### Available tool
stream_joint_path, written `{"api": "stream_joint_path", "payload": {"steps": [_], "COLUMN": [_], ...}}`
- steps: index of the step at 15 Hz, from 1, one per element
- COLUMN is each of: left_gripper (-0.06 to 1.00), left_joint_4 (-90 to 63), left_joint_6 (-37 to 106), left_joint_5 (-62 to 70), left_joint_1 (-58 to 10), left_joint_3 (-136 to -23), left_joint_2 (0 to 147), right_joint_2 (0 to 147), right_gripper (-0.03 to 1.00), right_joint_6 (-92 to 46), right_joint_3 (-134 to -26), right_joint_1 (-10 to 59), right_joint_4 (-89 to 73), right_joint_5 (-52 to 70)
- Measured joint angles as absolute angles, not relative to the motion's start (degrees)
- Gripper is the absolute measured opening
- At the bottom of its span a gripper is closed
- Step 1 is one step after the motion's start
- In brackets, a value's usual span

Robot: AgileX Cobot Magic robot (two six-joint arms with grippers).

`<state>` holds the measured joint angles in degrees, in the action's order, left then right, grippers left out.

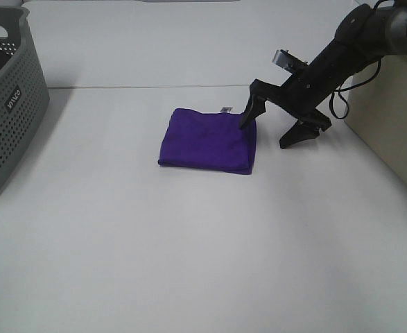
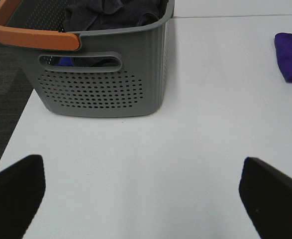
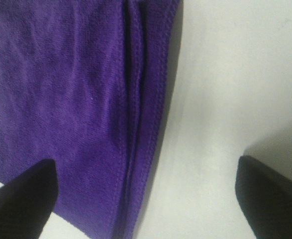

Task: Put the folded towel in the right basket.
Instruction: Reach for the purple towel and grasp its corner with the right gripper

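Note:
A folded purple towel [image 1: 209,140] lies flat on the white table, near its middle. My right gripper [image 1: 267,134] is open at the towel's right edge, one finger [image 1: 250,112] over the towel's top right corner and the other [image 1: 299,133] over bare table beside it. The right wrist view shows the towel's stitched edge [image 3: 136,119] between the two fingertips. My left gripper [image 2: 141,194] is open and empty, high over the table, with the towel [image 2: 291,56] far off. A beige basket stands on the right.
A grey perforated basket [image 1: 9,104] with an orange handle [image 2: 31,32] stands at the table's left edge and holds dark clothes [image 2: 113,12]. The table's far edge runs behind the towel. A cable [image 1: 342,97] hangs from the right arm.

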<state>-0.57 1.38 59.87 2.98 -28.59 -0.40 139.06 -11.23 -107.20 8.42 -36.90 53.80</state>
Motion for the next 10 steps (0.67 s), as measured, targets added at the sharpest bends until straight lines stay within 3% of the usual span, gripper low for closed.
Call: {"api": "stream_joint_path", "payload": {"steps": [3, 7, 9, 10], "left_gripper": [0.99, 0.99, 0.99, 0.99], "left_joint_4": [-0.57, -0.57, -0.57, -0.57], "left_joint_6": [1.38, 1.38, 1.38, 1.38], "left_joint_5": [59.87, 59.87, 59.87, 59.87], "left_joint_1": [2.98, 2.98, 2.98, 2.98], "left_joint_3": [-28.59, -28.59, -28.59, -28.59], "left_joint_2": [-0.4, -0.4, -0.4, -0.4], "right_joint_2": [139.52, 141.69, 142.67, 142.95], "right_gripper": [0.93, 0.89, 0.76, 0.62], "right_joint_6": [-10.83, -8.19, -8.14, -8.14], "right_joint_3": [-107.31, -108.4, -108.58, -108.58], "right_joint_1": [9.28, 17.48, 21.43, 22.98], "right_joint_4": [-37.82, -40.34, -41.08, -40.91], "right_joint_5": [52.31, 47.73, 43.72, 41.08]}}
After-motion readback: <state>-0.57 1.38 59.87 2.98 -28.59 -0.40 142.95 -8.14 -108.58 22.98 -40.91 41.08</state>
